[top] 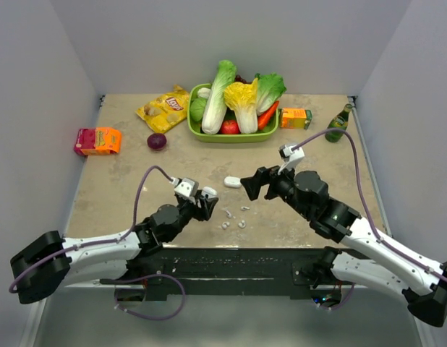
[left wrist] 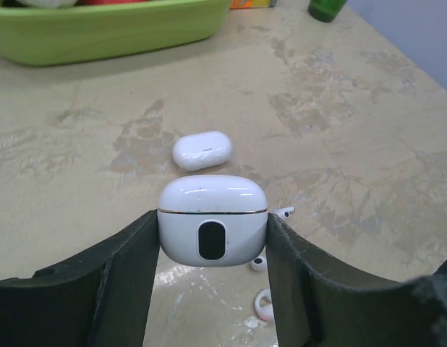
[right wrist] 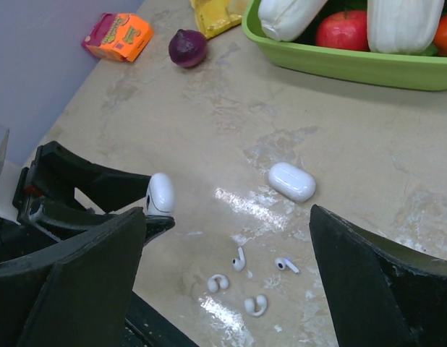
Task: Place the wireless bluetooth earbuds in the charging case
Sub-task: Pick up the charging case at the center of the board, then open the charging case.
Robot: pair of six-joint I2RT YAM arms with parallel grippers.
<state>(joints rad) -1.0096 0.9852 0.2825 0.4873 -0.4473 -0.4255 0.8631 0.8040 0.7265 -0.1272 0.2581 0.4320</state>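
Charging case (left wrist: 213, 217), clamped in left hand (left wrist: 213, 235), aloft

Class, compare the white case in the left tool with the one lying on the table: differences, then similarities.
The held case is clamped in the left tool; the loose case lies free on the table. The held case stands upright; the loose case lies flat. The held case shows a dark oval; the loose case shows none in view. Both are white, glossy, rounded and closed.
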